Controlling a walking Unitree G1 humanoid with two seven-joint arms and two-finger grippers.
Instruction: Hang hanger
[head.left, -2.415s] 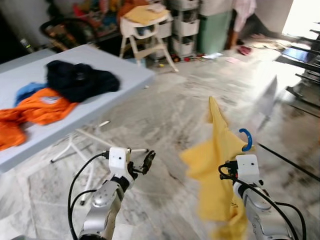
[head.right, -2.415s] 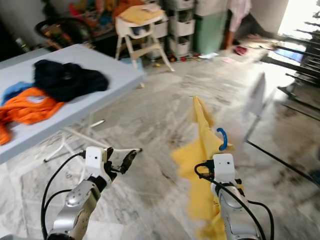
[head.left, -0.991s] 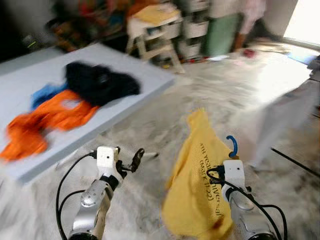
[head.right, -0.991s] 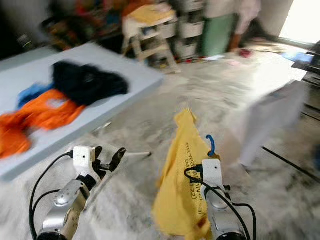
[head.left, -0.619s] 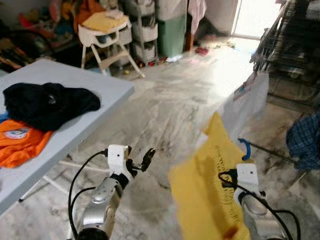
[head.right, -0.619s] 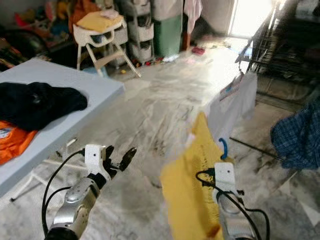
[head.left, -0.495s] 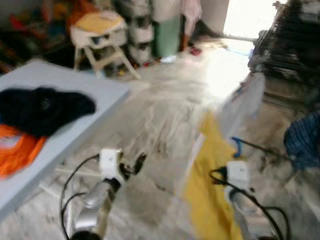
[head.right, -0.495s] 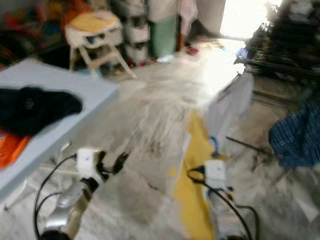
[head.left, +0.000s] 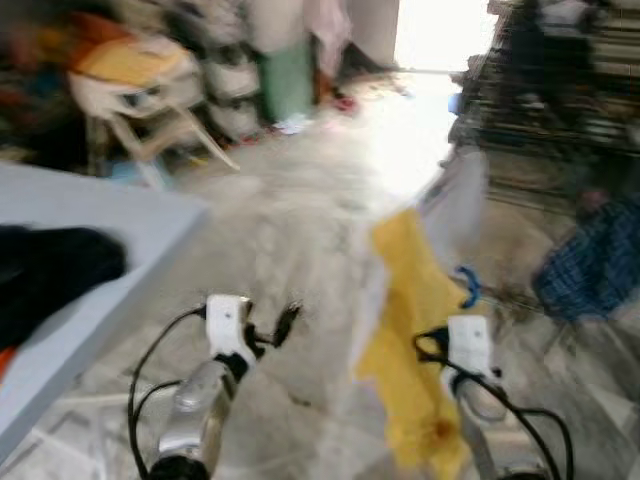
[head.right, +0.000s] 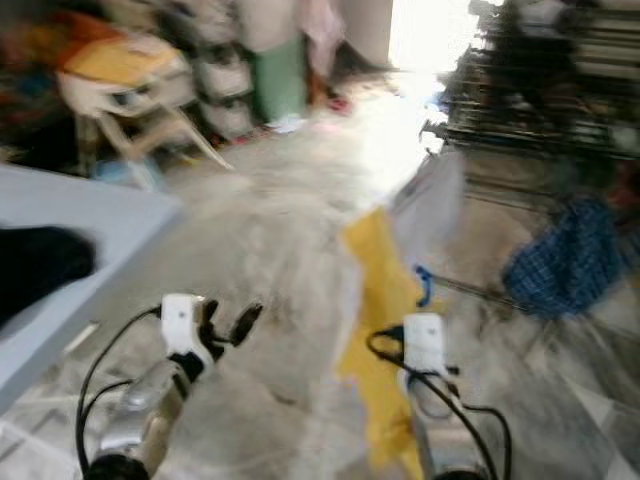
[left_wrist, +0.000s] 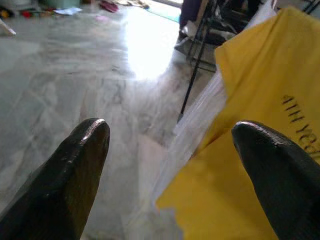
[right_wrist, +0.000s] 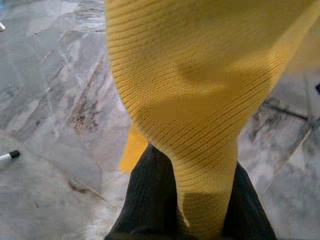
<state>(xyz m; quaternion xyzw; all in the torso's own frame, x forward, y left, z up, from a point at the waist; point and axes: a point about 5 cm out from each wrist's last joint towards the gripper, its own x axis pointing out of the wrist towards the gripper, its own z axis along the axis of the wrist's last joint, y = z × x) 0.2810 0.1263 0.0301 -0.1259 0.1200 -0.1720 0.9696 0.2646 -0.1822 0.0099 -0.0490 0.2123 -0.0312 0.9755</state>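
clearly the carrying step is in hand: the right tool (head.left: 455, 345) is clamped on the blue hanger (head.left: 467, 287) with the yellow shirt (head.left: 410, 330) draped over it, held up on the right above the marble floor (head.left: 300, 230). next, i judge, it must be brought to the dark drying rack (head.left: 560, 90) far right and the hook set over a bar. the left tool (left_wrist: 170, 170) holds nothing, its fingers spread wide apart, just left of the shirt.

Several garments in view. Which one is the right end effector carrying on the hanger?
The yellow shirt, draped over the blue hanger above the right end effector. The black garment lies on the table; the blue plaid cloth hangs at the drying rack.
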